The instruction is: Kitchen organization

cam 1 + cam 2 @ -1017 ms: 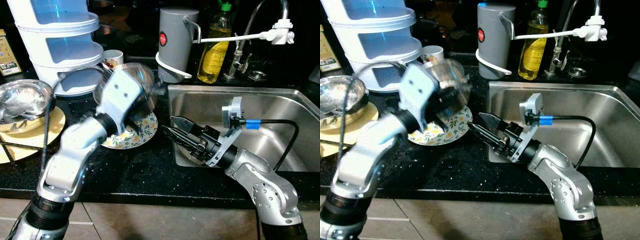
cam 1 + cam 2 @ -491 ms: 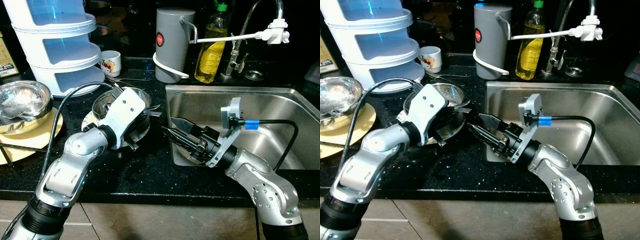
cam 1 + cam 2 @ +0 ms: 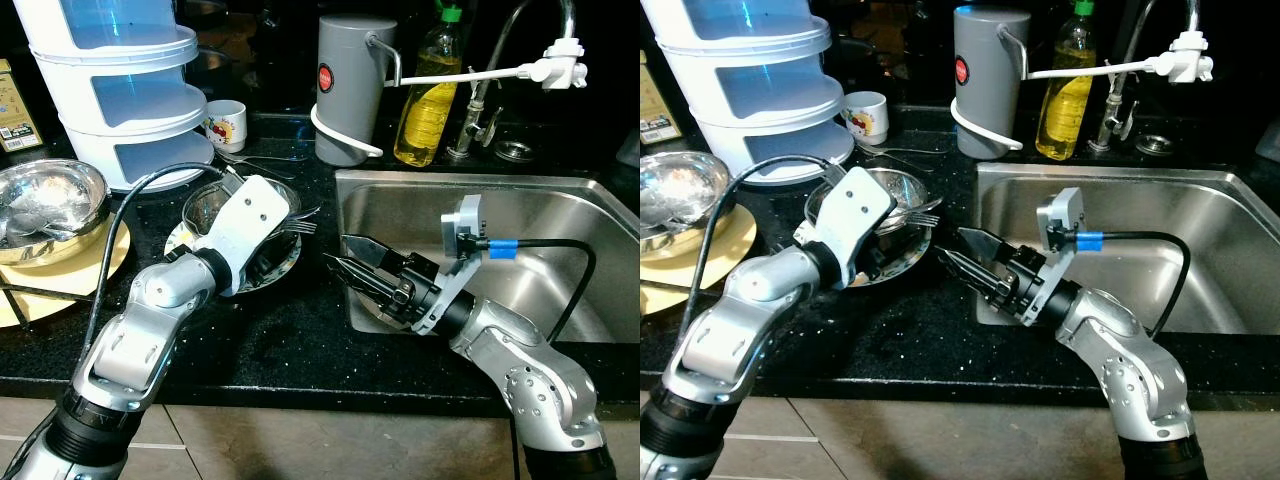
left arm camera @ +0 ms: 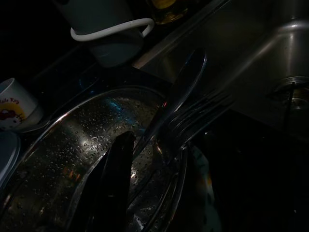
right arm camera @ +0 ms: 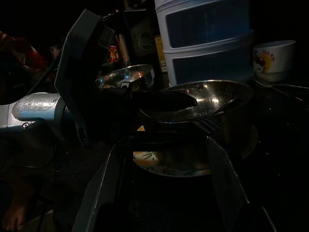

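Far left on the black speckled countertop (image 3: 290, 345): a shiny crumpled-looking steel bowl (image 3: 45, 205) resting on a round yellow mat (image 3: 60, 275). Behind it, a tall white three-tier plastic container with translucent blue panels (image 3: 120, 85), and just beside its base a small white mug with a red cartoon print (image 3: 225, 124).

Nearer the middle, the task's thing: a round stainless-steel bowl (image 3: 895, 195), wet inside with beads of water, sitting on a floral-patterned plate (image 3: 285, 258) on the counter, just left of the sink. Inside the bowl, a steel spoon and forks (image 4: 193, 108), heads leaning out over the rim toward the sink.

Left gripper (image 4: 118, 179) reaching into that bowl, one black finger lying on the inner wall; jaw state: cannot tell, second finger hidden.

Behind, a grey cylindrical jug with a white handle and red dot (image 3: 350, 90), then a clear bottle of yellow liquid with a green cap (image 3: 428, 95), then a chrome tap with a white fitting (image 3: 545, 60).

Right of the bowl, the right gripper (image 3: 352, 262) hovering over the near-left corner of the stainless-steel sink (image 3: 570, 215), black fingers spread apart, pointing at the bowl, holding nothing.
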Robot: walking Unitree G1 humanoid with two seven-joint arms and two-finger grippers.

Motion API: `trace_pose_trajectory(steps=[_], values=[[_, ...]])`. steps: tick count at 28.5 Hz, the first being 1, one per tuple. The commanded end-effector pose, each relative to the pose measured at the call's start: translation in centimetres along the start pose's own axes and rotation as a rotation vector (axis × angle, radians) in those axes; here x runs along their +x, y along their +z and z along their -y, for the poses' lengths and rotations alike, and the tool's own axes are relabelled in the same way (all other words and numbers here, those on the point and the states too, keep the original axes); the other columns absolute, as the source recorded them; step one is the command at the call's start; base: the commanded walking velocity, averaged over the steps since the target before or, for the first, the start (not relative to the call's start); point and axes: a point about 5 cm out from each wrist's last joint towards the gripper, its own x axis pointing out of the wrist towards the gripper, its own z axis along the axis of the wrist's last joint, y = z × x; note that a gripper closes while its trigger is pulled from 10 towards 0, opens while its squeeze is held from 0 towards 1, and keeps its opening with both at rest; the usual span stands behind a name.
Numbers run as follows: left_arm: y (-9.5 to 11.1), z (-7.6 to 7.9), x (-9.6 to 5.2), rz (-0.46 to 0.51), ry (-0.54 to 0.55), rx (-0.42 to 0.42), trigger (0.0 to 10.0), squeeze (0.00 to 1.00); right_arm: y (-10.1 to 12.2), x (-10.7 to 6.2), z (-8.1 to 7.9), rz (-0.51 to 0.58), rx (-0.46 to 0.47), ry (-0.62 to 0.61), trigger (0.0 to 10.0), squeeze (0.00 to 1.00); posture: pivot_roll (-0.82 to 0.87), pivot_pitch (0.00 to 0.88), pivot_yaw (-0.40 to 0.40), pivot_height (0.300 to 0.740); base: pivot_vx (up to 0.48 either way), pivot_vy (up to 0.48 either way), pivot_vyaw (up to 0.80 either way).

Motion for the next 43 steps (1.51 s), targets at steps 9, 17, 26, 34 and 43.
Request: trace_pose_trajectory(steps=[9,17,26,34,43], values=[[1.5,-0.3,0.1,0.094,0.028,0.000,10.0,0.00,0.0,0.1,-0.3,-0.013,-0.003,0.013,10.0,0.00,-0.08,0.000,-0.048,0.740,0.000,0.000,0.00],[1.4,0.0,0.2,0.099,0.014,-0.006,3.0,0.00,-0.1,0.2,-0.4,-0.015,-0.002,0.019,10.0,0.00,-0.08,0.000,-0.048,0.740,0.000,0.000,0.00],[1.2,-0.1,0.2,0.094,0.018,-0.012,0.0,0.00,0.0,0.2,-0.4,-0.014,-0.005,0.018,10.0,0.00,-0.08,0.000,-0.048,0.740,0.000,0.000,0.00],[1.7,-0.8,0.0,0.119,0.050,-0.012,0.0,0.00,0.0,0.2,-0.3,-0.010,-0.005,0.014,10.0,0.00,-0.08,0.000,-0.046,0.740,0.000,0.000,0.00],[7.2,-4.6,-1.5,0.402,0.241,-0.032,0.0,0.00,1.2,0.4,0.0,0.105,0.030,-0.023,10.0,0.00,-0.07,0.000,-0.045,0.740,0.000,0.000,0.00]])
